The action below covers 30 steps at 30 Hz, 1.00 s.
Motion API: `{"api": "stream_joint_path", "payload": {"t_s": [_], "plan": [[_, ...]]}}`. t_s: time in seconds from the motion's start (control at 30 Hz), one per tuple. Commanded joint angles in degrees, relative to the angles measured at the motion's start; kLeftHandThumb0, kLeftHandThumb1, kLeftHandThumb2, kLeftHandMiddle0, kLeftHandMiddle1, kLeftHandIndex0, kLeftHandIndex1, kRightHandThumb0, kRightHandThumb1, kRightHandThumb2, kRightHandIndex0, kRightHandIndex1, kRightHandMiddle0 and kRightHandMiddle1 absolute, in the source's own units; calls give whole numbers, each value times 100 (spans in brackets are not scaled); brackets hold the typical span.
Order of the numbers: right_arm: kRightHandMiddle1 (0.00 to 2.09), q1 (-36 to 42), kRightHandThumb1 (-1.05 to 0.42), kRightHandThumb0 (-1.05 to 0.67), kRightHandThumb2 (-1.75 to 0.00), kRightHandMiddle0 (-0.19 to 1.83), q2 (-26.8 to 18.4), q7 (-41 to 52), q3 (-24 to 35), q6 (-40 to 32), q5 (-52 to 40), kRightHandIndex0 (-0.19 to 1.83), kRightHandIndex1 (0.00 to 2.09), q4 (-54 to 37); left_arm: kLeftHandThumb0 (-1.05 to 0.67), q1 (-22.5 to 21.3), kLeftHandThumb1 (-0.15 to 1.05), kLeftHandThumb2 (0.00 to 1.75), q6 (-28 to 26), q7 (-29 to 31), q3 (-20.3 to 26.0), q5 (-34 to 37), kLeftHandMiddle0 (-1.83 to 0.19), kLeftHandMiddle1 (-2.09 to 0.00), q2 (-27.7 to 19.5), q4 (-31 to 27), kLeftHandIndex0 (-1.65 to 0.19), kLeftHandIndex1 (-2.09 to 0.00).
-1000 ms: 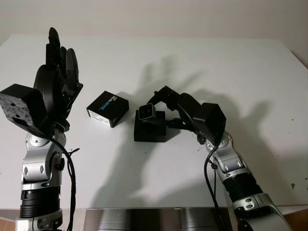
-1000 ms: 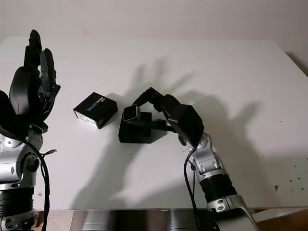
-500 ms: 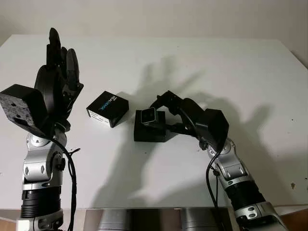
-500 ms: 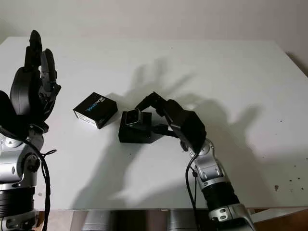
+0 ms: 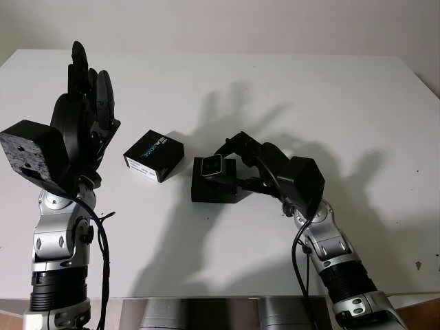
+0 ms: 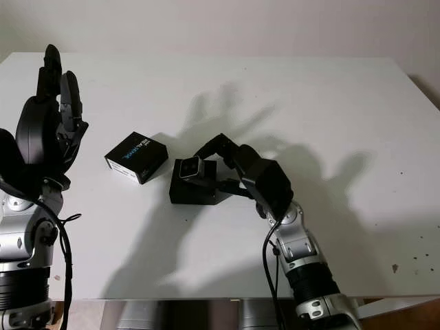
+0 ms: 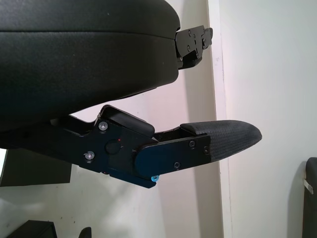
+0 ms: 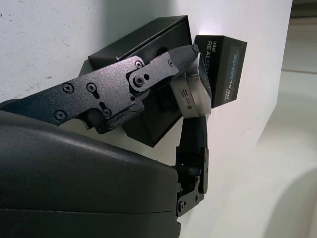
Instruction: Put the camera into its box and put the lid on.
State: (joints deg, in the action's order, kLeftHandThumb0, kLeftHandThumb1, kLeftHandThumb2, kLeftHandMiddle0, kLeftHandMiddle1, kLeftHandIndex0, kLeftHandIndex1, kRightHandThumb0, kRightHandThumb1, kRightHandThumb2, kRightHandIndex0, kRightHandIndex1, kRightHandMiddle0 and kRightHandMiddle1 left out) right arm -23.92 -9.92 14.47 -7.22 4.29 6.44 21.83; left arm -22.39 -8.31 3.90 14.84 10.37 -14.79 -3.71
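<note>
Your left hand [image 5: 82,117] is raised at the left edge of the white table [image 5: 330,96], holding nothing, well apart from the objects. Right of it the printed lid [image 5: 154,155] lies flat on the table. Just beside the lid sits the black box [image 5: 213,184]; your right hand [image 5: 230,155] pinches the silver camera [image 5: 210,165] between its fingers, directly at the box's top

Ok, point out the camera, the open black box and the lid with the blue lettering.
camera [image 5: 210,165], left eye view, its silver front face.
box [image 5: 206,190], left eye view, its front wall.
lid [image 5: 154,155], left eye view, its printed top.
</note>
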Motion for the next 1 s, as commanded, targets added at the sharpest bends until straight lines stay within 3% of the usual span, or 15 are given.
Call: {"api": "stream_joint_path", "payload": {"t_s": [0.0, 0.97], "plan": [[173, -79, -96, -41, -5, 25, 13, 19, 10, 40, -24, 17, 5, -14, -77, -30, 105, 61, 15, -17, 9, 1, 19, 0, -2, -20, 19, 0], [178, -14, -97, -40, -5, 21, -113, 287, -148, 175, 138, 14, 5, 168, -77, -16, 105, 64, 144, 21, -31, -78, 19, 0, -23, -27, 19, 0]]}}
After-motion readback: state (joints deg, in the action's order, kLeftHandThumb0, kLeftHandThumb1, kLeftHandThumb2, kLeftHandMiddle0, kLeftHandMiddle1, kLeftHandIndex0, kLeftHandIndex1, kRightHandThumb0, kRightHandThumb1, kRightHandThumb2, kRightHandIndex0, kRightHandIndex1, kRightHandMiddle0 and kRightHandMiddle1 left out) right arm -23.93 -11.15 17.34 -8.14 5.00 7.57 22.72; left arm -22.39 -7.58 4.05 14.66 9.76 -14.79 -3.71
